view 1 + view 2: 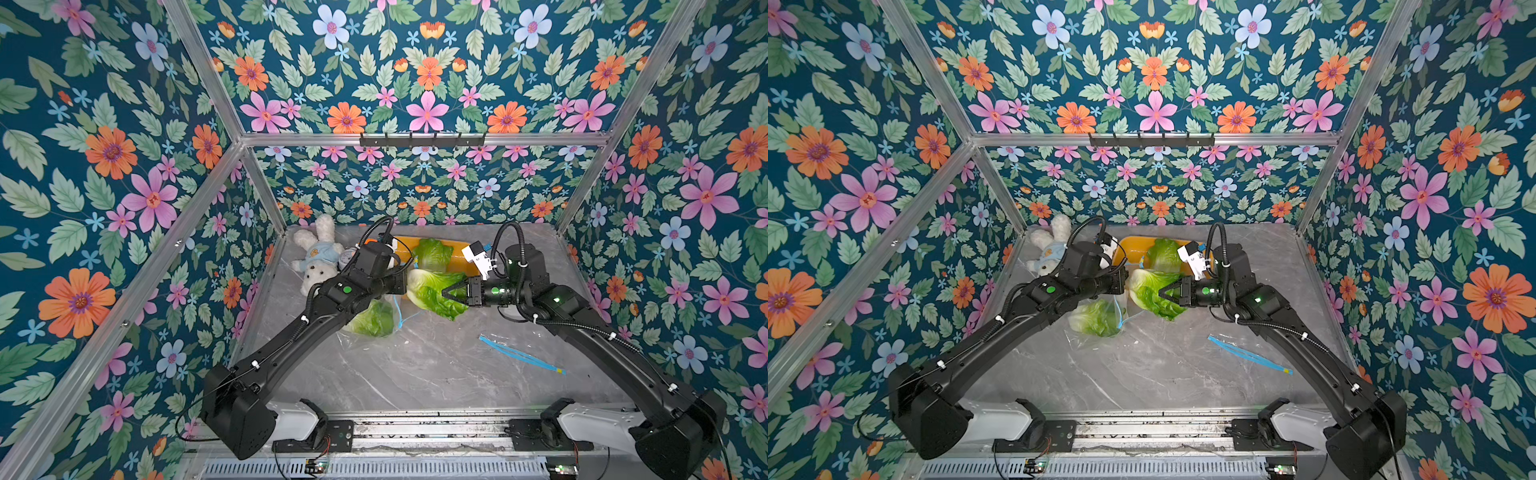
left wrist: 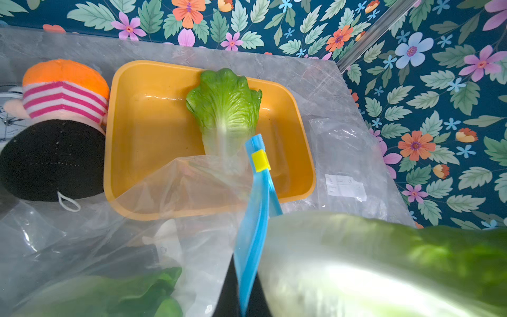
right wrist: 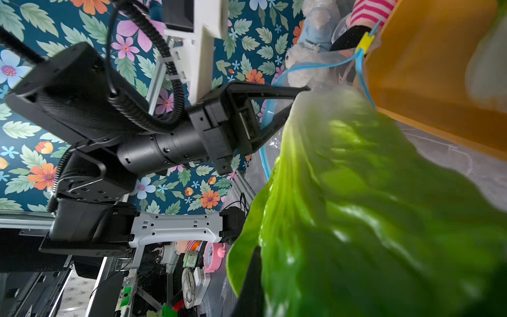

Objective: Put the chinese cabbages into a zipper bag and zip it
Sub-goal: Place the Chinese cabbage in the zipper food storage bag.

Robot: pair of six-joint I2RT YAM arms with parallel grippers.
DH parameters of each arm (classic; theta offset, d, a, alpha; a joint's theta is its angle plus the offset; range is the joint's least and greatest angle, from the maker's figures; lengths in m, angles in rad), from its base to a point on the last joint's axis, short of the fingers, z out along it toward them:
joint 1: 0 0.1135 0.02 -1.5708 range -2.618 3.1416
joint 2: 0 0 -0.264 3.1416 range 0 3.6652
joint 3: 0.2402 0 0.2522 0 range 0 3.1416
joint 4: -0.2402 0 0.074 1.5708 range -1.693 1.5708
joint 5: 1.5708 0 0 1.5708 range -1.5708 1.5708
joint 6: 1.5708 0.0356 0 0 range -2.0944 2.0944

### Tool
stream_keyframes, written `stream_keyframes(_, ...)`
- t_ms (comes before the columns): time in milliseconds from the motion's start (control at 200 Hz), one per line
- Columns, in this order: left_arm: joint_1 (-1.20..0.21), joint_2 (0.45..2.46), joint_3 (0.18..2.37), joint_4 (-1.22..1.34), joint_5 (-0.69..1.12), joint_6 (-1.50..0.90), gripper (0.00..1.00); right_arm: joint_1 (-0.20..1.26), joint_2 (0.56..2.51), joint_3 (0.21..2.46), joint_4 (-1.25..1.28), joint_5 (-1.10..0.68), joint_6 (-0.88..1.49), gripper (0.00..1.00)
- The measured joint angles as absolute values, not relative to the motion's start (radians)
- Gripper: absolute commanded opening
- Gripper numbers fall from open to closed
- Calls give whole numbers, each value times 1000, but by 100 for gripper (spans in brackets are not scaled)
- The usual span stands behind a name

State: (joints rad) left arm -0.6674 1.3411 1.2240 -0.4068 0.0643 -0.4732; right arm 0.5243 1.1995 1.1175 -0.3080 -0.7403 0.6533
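Three Chinese cabbages show in both top views. One [image 1: 432,253] lies in the yellow tray [image 1: 401,243]. A second [image 1: 374,320] sits inside the clear zipper bag [image 1: 361,338]. The third [image 1: 428,289] hangs over the bag's mouth, pale base toward the left arm, with my right gripper [image 1: 445,292] shut on its leafy end. My left gripper [image 2: 244,285] is shut on the bag's blue zip strip [image 2: 255,219] and holds that edge up beside the tray. The yellow slider [image 2: 260,161] sits at the strip's far end. In the right wrist view the held cabbage [image 3: 370,205] hides one finger.
A white plush rabbit [image 1: 318,257] and a small clock [image 1: 347,259] lie at the back left. A doll in a striped orange hat [image 2: 63,90] sits next to the tray. A second flat bag with a blue zip strip [image 1: 519,355] lies at the right.
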Motion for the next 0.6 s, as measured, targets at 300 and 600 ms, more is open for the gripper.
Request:
stream_keyframes(300, -682, 1350, 1254, -424, 94, -464, 0, 533, 1275, 1170, -345, -775, 651, 0)
stream_keyframes(600, -700, 1317, 1245, -419, 181, -442, 0, 515, 1279, 1160, -212, -753, 796, 0)
